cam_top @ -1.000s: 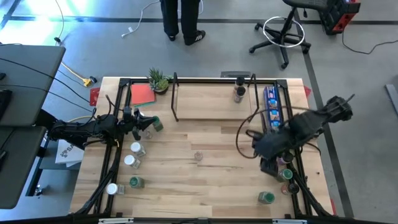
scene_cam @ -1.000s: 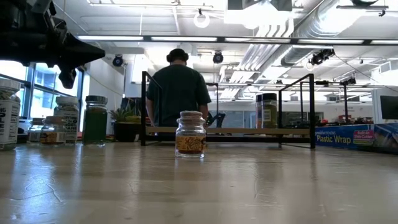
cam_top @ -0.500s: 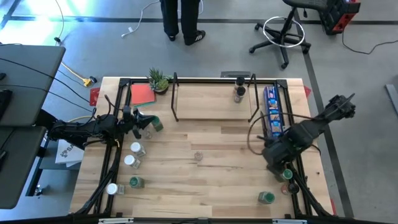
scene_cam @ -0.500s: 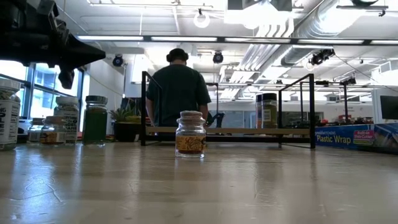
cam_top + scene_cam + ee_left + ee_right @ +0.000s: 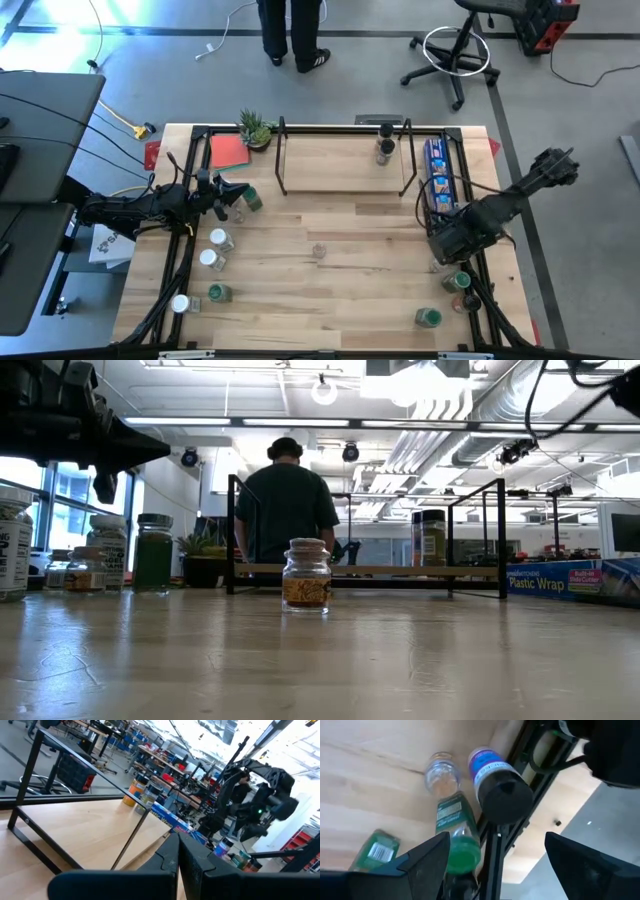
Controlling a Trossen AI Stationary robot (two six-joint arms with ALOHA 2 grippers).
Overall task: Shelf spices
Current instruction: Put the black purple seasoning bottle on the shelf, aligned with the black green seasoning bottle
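The shelf [image 5: 343, 160] stands at the table's far middle with two spice jars [image 5: 384, 150] on it. Other spice jars stand on the table: several at the left [image 5: 212, 258], a small one in the middle [image 5: 306, 575], and several by the right edge [image 5: 460, 281]. My right gripper [image 5: 495, 842] hangs open, pointing down over that right group. Below it stand a black-capped, blue-labelled jar [image 5: 499, 790], a green-capped jar [image 5: 457, 840] and a clear jar [image 5: 442, 771]. My left gripper [image 5: 178, 851] is shut and level at the table's left, touching nothing.
A long blue box [image 5: 437, 180] lies along the shelf's right side. A potted plant [image 5: 255, 128] and a red sheet [image 5: 229, 152] sit at the far left. Black frame rails [image 5: 492, 855] run along the right edge. A person [image 5: 285, 500] stands beyond the table.
My right gripper has sunk and drawn back toward the table's right edge, rolling its wrist, and now hangs over the jars there. The left arm and all jars have kept still.
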